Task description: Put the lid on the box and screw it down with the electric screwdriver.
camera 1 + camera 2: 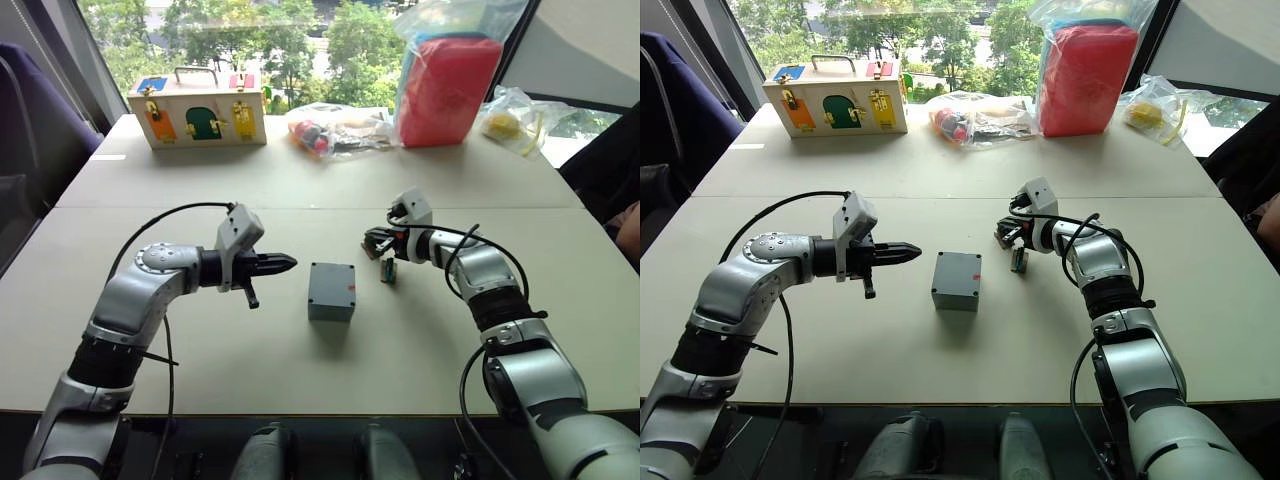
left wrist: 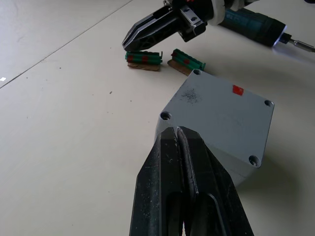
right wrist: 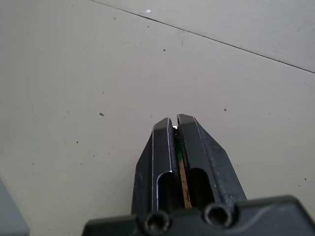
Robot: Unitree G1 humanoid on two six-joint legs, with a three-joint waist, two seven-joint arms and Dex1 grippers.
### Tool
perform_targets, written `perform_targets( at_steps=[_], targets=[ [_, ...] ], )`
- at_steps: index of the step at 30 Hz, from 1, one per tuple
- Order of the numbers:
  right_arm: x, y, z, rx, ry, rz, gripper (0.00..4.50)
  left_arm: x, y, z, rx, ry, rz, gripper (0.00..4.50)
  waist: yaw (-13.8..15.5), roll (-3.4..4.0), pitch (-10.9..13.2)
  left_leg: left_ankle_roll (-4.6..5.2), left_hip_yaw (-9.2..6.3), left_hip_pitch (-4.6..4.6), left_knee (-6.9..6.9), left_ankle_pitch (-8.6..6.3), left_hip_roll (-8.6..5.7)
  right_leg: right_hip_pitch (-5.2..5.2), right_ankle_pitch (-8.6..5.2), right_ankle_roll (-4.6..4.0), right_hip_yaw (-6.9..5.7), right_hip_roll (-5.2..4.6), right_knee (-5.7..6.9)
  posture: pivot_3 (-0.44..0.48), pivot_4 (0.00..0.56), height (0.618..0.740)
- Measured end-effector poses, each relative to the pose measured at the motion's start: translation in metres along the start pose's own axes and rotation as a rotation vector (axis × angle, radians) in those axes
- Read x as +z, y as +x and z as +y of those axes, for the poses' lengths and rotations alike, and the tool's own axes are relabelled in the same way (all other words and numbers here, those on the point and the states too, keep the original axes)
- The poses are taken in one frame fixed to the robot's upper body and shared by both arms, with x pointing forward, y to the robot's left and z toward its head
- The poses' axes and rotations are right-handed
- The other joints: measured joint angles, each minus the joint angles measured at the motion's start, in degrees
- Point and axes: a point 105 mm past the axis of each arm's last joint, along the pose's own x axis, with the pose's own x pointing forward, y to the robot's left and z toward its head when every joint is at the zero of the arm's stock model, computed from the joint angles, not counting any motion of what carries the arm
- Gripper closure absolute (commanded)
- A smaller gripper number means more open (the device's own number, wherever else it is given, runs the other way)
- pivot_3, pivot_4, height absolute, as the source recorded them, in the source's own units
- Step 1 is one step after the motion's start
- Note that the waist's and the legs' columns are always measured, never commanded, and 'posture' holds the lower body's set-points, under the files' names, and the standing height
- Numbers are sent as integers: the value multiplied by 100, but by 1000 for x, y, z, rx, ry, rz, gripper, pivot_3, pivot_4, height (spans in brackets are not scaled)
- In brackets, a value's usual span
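Note:
The grey box (image 1: 331, 291) stands mid-table. Its top face (image 2: 221, 110) is flat and closed, with corner screw holes and a small red mark. I cannot make out a seam that sets the lid apart from the box. My left gripper (image 1: 287, 264) hovers just left of the box, shut and empty, with its tips (image 2: 177, 129) at the box's near corner. My right gripper (image 1: 371, 246) is shut, low over the table to the right of and beyond the box. The electric screwdriver (image 2: 248, 22) lies past the right gripper, its tip light on and its metal bit pointing back towards my side.
Two green connector pieces (image 2: 143, 58) lie on the table by the right gripper. At the far edge stand a wooden box with coloured doors (image 1: 197, 108), a red bag in plastic (image 1: 447, 85) and clear bags (image 1: 335, 128). A person sits at the right edge (image 1: 625, 215).

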Motion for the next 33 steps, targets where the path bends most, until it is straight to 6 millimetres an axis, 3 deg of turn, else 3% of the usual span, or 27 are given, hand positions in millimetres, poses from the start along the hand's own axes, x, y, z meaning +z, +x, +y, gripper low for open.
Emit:
perform_targets(
  at_steps=[10,22,28,33],
  targets=[
    [2,-2,-2,-1,3,-11,4437,0,0,0,-1,-1,-1,4500,1,0,0,0,0,0,0,0,0,0,0,0,0,0,0,0,150,740],
    [21,-9,4,25,-29,-67,4437,0,1,-1,-7,-10,-2,4500,2,1,0,0,0,0,-1,0,0,-1,0,0,0,-2,0,0,150,740],
    [50,-44,16,77,-106,-176,4437,6,-9,-10,-62,12,15,4500,15,1,0,7,-5,-2,-4,-4,1,-1,0,0,0,-4,-2,0,150,740],
    [37,-66,43,178,-111,-154,4437,12,-17,-20,-125,48,40,4500,16,1,0,27,-6,-1,-5,-17,1,-1,0,-1,1,-7,-2,0,150,740]
  ],
)
